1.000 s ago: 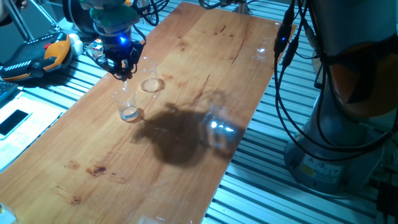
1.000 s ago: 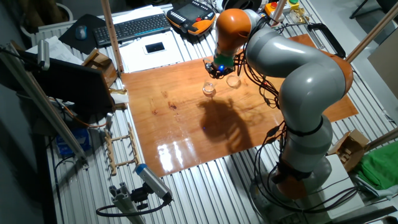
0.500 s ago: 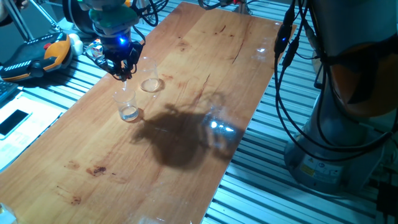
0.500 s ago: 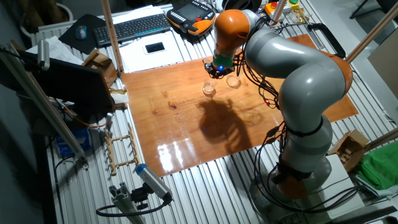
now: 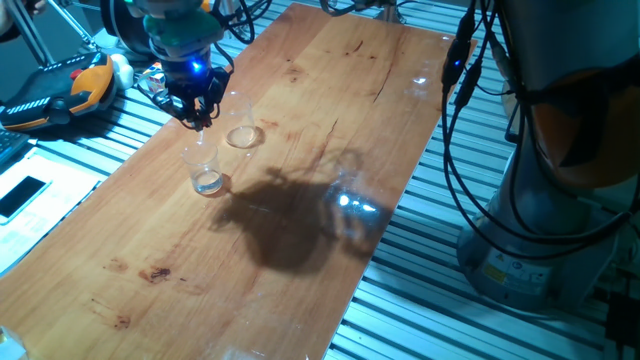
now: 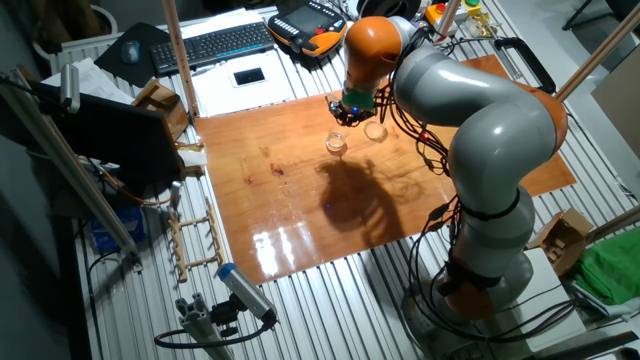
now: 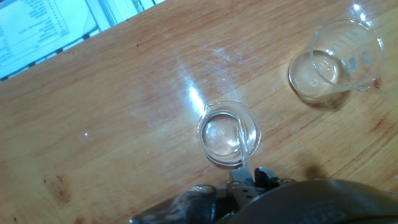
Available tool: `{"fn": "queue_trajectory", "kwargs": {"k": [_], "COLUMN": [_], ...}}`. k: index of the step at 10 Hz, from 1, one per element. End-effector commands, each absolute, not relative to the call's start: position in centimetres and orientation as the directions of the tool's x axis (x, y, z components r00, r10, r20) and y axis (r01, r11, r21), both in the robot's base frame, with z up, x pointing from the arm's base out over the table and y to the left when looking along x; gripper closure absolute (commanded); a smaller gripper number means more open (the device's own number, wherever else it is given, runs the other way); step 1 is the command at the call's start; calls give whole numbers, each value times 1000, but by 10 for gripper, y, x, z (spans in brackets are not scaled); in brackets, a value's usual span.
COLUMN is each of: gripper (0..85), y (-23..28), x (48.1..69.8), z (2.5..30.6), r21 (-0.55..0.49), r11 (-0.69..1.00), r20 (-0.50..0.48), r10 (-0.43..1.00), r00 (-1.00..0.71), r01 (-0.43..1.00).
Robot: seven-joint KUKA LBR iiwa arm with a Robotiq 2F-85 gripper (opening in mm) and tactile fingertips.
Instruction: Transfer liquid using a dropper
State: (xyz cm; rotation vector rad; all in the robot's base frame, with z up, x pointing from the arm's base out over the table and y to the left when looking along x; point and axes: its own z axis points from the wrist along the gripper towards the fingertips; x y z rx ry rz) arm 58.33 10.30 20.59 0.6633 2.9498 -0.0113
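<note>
My gripper (image 5: 197, 112) hangs over the far left part of the wooden table (image 5: 300, 250) and is shut on the dropper (image 7: 242, 146). The dropper is a thin clear tube that points down from the fingers (image 7: 249, 179). Its tip is over the mouth of a clear glass (image 7: 229, 134), also seen in one fixed view (image 5: 205, 170) and the other fixed view (image 6: 336, 144). A shallow glint of liquid (image 5: 208, 183) lies at the bottom of that glass. The dropper's red end is hidden in the fingers. The gripper also shows in the other fixed view (image 6: 345, 110).
A second clear glass with printed marks (image 7: 339, 59) stands close beside the first, also seen in one fixed view (image 5: 243, 135). An orange hand-held control unit (image 5: 60, 90) lies off the table's left edge. Cables (image 5: 460, 120) hang along the right edge by the arm's base.
</note>
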Motion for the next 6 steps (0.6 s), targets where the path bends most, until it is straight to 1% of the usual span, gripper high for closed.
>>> {"fn": "queue_trajectory", "kwargs": {"k": [1, 3, 6], "gripper": [720, 700, 700], "y": [103, 103, 103], "x": [583, 583, 584], "z": [206, 206, 205], "r21": [19, 18, 19], "r11": [904, 905, 903], "r20": [-117, -120, -120], "r10": [426, 425, 427], "r00": [-897, -897, -896], "r01": [427, 426, 428]}}
